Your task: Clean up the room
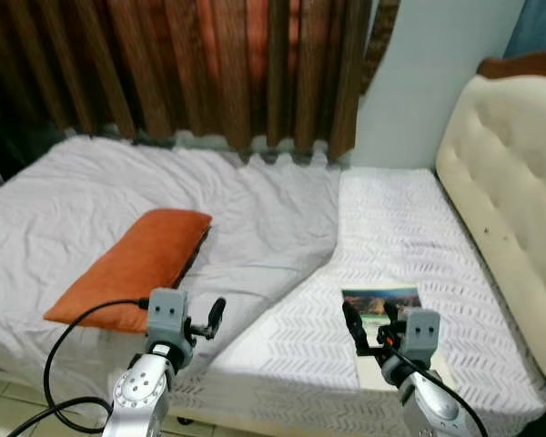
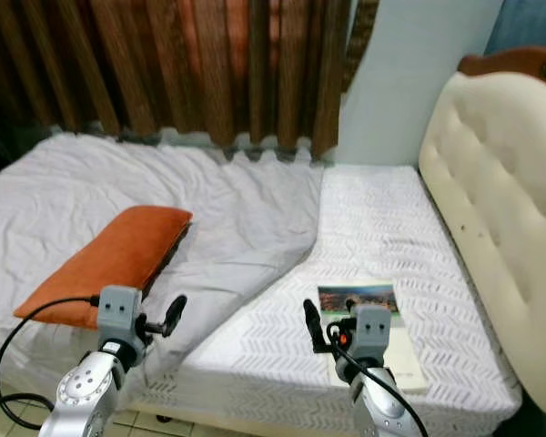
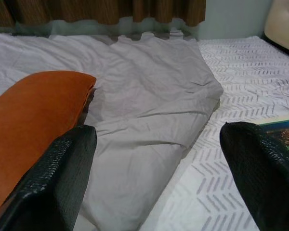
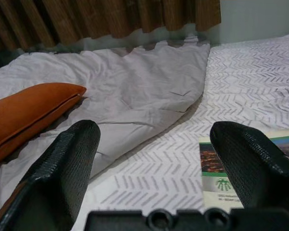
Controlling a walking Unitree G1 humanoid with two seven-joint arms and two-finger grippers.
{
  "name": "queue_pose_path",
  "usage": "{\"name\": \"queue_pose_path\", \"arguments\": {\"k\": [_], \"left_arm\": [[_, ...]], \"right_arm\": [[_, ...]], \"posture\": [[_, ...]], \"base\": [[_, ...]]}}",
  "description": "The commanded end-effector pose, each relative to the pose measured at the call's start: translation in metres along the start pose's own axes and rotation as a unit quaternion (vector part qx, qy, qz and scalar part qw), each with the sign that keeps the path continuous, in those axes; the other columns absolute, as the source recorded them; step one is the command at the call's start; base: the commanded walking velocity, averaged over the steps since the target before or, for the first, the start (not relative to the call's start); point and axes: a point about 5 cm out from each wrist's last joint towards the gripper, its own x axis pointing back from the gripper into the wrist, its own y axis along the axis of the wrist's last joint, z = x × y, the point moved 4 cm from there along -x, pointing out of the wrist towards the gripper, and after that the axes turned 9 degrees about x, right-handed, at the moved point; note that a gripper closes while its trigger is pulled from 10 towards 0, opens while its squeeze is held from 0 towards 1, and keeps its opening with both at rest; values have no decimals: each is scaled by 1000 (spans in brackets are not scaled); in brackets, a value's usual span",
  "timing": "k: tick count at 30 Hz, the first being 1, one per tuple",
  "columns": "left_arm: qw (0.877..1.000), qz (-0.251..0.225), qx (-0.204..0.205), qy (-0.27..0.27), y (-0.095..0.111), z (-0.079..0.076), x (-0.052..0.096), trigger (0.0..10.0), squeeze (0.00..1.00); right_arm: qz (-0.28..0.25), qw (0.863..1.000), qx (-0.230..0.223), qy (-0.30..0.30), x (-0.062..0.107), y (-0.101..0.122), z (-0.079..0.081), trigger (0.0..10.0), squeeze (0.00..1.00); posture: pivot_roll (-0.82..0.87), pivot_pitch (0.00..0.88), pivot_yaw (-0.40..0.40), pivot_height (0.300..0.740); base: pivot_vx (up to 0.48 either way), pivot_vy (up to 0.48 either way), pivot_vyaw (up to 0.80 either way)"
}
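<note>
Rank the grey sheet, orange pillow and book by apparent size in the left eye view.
1. grey sheet, largest.
2. orange pillow.
3. book, smallest, though the right gripper hides part of it.

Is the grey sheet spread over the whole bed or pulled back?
Pulled back. The grey sheet covers just the left side, its edge running diagonally, leaving the white patterned mattress bare on the right.
</note>
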Motion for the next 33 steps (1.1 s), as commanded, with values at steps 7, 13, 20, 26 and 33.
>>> {"name": "queue_pose_path", "arguments": {"k": [7,13,20,26,33], "left_arm": [[1000,-4,-4,-12,6,-7,-6,10000,0],[1000,-5,-3,-7,7,-5,-6,10000,0],[1000,-2,-4,-6,5,-6,-4,10000,0],[1000,-4,-4,-5,6,-6,-5,10000,0],[1000,-17,-20,-7,13,-6,-5,10000,0]], "right_arm": [[4,1000,6,-11,0,-2,-11,10000,0],[3,1000,8,-5,-2,-2,-9,10000,0],[4,1000,9,0,-2,-3,-7,10000,0],[6,1000,10,5,-3,-4,-7,10000,0],[3,1000,7,5,-1,-4,-7,10000,0]], "posture": [[3,0,-38,740],[10,0,-40,740],[12,0,-42,740],[14,0,-42,740],[14,0,-39,740]], "base": [[0,480,0],[0,480,0],[0,480,0],[0,480,0],[0,122,0]]}}
